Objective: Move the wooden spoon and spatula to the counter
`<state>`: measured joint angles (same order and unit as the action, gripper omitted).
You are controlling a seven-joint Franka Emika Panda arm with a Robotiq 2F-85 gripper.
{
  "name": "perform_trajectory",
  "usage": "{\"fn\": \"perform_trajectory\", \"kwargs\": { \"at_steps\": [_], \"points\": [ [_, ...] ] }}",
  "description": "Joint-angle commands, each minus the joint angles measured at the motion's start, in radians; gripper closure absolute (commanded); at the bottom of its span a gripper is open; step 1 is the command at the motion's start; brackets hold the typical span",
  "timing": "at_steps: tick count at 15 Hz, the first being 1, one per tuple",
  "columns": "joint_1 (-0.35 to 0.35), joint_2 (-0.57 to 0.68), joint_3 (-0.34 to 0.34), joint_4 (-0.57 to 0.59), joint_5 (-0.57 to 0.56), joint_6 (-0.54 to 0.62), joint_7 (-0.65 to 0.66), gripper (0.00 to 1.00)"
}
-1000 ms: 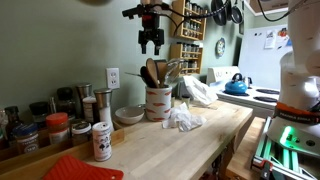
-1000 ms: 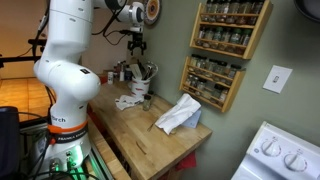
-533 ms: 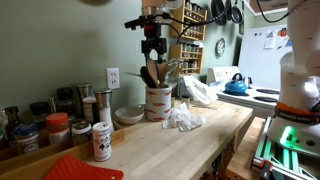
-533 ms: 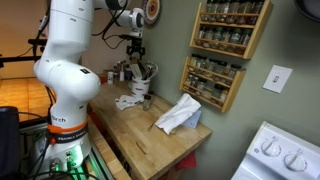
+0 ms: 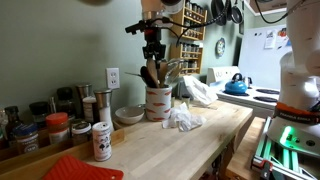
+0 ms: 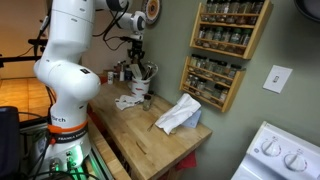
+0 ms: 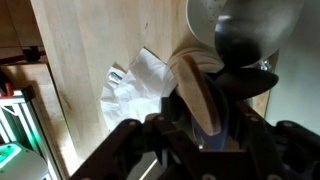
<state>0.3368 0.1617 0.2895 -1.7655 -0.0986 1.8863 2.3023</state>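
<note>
Showing, at the lower left of an exterior view, spice jars and a shaker standing on the counter. Passing rightward along the wall, meeting an outlet, then a bowl sitting just beside a cream crock at centre frame. Holding upright, inside that crock, the wooden spoon among other utensils, none of them lying on the counter. Hanging directly above the handles, fingers pointing down: the gripper. Lying just right of the crock, a crumpled cloth; farther right, a white towel and a blue kettle.

Looking down in the wrist view, showing bare counter at the left, the cloth at centre, then a pale wooden head and the dark head of the spatula rising from the crock at upper right. Framing these at the bottom edge, the two fingers closing, still partly open and gripping nothing.
</note>
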Motion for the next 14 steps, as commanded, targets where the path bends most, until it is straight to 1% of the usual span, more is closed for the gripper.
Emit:
{"fn": "perform_trajectory", "kwargs": {
  "at_steps": [1, 2, 4, 5, 6, 8, 14],
  "points": [
    [0.006, -0.008, -0.013, -0.027, 0.033, 0.024, 0.02, 0.75],
    [0.006, -0.008, -0.014, -0.027, 0.035, 0.023, 0.018, 0.84],
    [0.005, -0.009, -0.018, -0.026, 0.03, 0.015, 0.018, 0.97],
    [0.005, -0.013, -0.02, -0.026, 0.028, 0.014, 0.018, 1.0],
    [0.005, -0.017, -0.022, -0.025, 0.024, 0.013, 0.018, 0.95],
    [0.006, -0.029, -0.023, -0.019, 0.018, 0.005, 0.019, 0.96],
    [0.01, -0.096, -0.015, 0.017, -0.022, -0.084, 0.02, 0.95]
  ]
}}
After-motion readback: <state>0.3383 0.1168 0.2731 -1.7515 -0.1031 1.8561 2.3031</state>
